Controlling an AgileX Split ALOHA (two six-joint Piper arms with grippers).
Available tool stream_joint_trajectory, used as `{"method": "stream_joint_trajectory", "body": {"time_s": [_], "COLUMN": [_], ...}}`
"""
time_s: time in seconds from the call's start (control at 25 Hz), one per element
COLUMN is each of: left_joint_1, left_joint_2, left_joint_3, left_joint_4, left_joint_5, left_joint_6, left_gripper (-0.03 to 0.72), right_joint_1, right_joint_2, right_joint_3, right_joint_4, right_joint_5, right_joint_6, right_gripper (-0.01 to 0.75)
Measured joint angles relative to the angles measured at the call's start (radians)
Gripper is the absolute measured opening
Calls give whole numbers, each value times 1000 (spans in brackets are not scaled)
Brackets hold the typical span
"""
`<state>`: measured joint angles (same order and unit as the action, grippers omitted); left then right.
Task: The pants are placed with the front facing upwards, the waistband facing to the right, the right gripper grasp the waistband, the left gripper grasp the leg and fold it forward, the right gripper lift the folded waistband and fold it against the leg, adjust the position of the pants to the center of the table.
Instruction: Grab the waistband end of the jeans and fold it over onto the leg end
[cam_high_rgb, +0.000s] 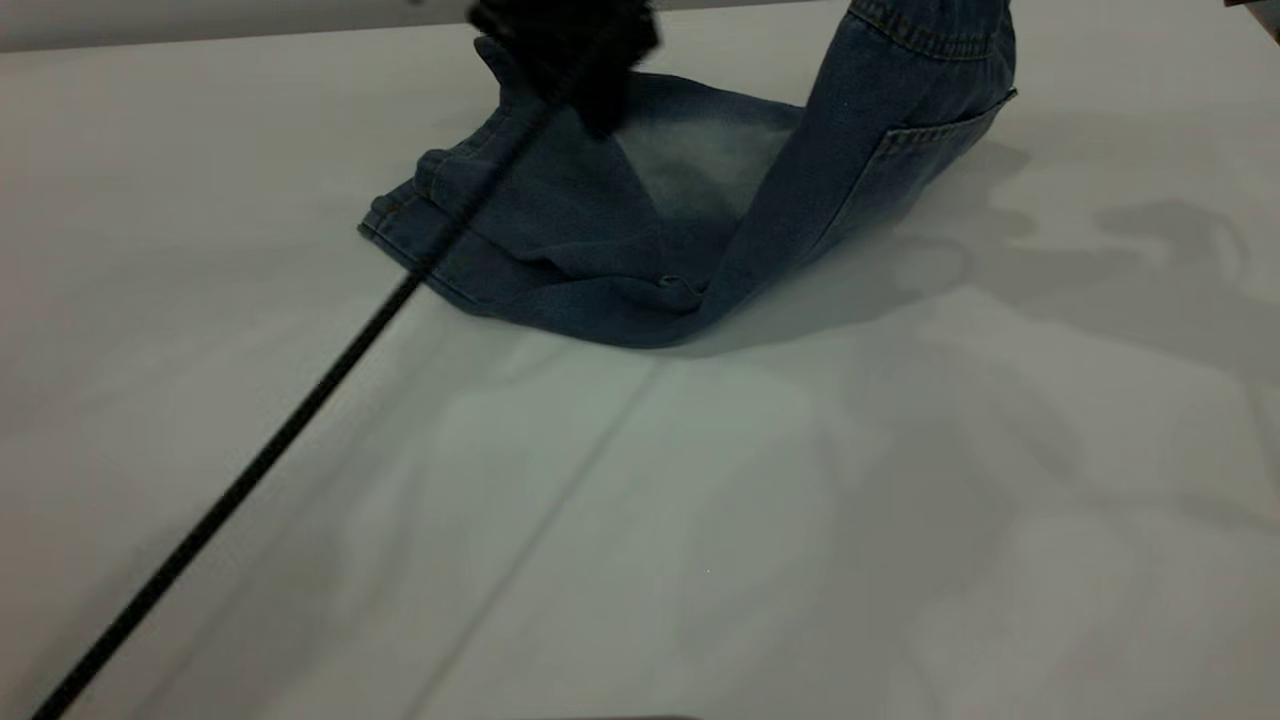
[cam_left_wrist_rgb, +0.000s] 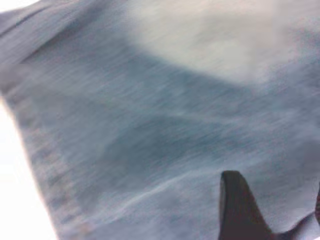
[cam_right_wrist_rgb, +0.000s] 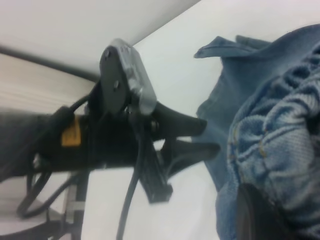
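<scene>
Blue denim pants (cam_high_rgb: 600, 230), ruched waistband (cam_high_rgb: 935, 30) raised in the clamped right end effector (cam_right_wrist_rgb: 260, 220); left end effector's (cam_high_rgb: 575, 60) grip unclear.

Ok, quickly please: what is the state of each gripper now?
The left gripper: open, over a leg of the short blue denim pants.
The right gripper: shut on the gathered elastic waistband, holding it up.

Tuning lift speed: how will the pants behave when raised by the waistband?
Likely floppy: the pants hang in a curved sheet from the lifted waistband and crease where they meet the table. Probably not slippery; the gathered denim looks grippy. The legs will probably drag behind.
</scene>
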<state>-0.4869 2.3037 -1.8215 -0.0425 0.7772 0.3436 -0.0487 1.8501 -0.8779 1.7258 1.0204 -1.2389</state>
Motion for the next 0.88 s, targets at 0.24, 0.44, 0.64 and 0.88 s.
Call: {"method": "stream_joint_trajectory", "body": {"time_s": [0.24,0.44,0.64,0.88], "left_joint_1": [68,68,59,48], "left_joint_2": [34,102,156,153], "left_joint_3": [0,0,0,0], "left_joint_4": [48,25,-35,-124], "left_joint_5": [43,44,51,27], "left_joint_6": [-14,-17,-32,5], "left_gripper": [325,325,325,325], "right_joint_1": [0,33,105,188], "right_joint_2": [0,-2,-2,-2], "right_joint_3": [0,-5,-60,-103], "right_joint_4": [40,48,47,44], "right_joint_5": [100,104,109,90], "right_joint_6": [-56,-85,-107,-114], "right_gripper": [121,121,121,121]}}
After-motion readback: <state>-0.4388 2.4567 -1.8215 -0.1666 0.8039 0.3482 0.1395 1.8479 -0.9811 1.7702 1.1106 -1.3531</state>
